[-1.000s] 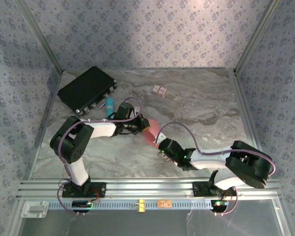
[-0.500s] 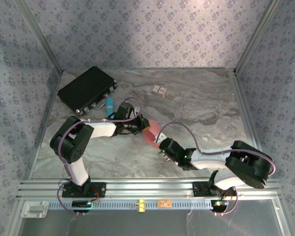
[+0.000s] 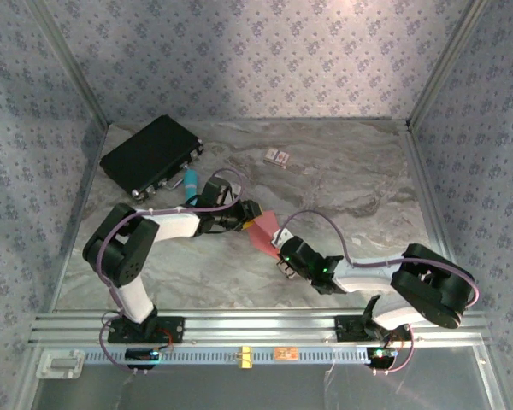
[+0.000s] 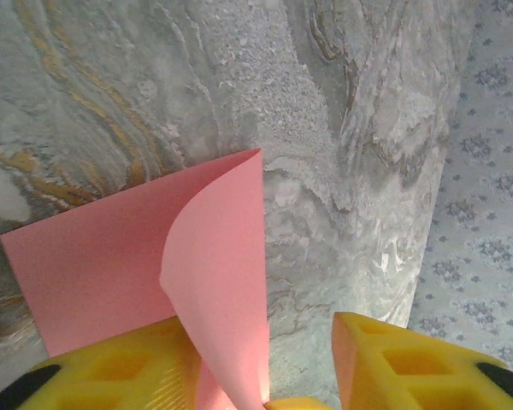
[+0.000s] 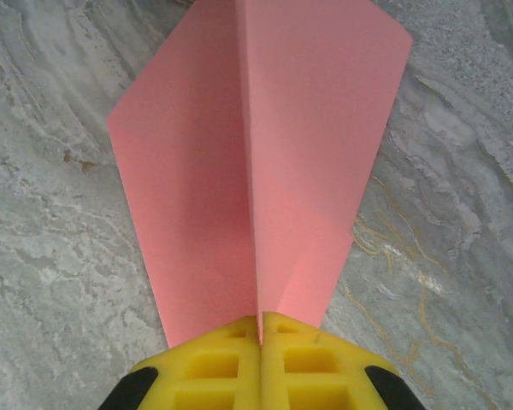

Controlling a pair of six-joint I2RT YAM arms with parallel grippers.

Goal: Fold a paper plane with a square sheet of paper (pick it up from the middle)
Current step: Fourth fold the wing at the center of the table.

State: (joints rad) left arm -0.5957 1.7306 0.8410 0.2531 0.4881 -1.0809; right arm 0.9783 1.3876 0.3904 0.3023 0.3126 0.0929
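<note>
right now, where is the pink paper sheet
In the top view the pink paper sheet sits mid-table between the two grippers, the left gripper at its far-left edge and the right gripper shut on its near end.

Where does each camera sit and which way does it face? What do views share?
Top external: above and behind the bases, looking down on the marble table; both arms show, left pincer and right pincer at the pink paper.
Left wrist: on the left arm, facing down at table and paper; its yellow fingers apart.
Right wrist: on the right arm, facing the paper; its fingers shut on it.
All views share the paper.
</note>
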